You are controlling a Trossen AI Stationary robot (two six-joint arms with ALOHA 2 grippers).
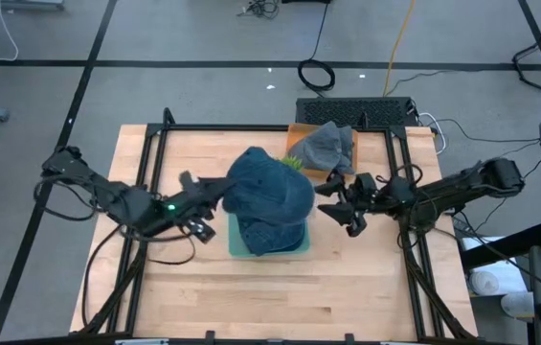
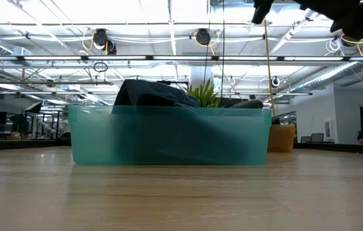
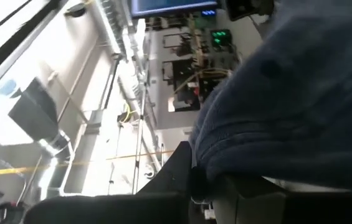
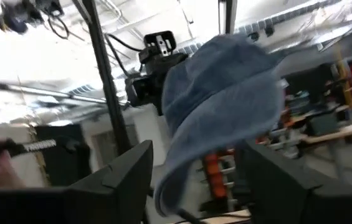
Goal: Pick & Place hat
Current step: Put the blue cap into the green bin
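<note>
A blue denim hat hangs over the teal bin at the table's middle. My left gripper is shut on the hat's left side, and in the left wrist view the hat fills the space above the fingers. My right gripper stands open just right of the hat. In the right wrist view the hat hangs beyond the spread fingers. Dark blue cloth lies in the bin and rises above its rim. My left gripper pinches the hat's brim edge between its two fingers, coming level from the table's left side. The hat is lifted over the bin and bulges away from the fingers toward the right. Whether its lower part reaches the cloth in the bin cannot be told.
A grey hat lies on an orange box at the table's far side, beside a green plant. A black frame runs around the wooden table. Bare wood lies in front of the bin.
</note>
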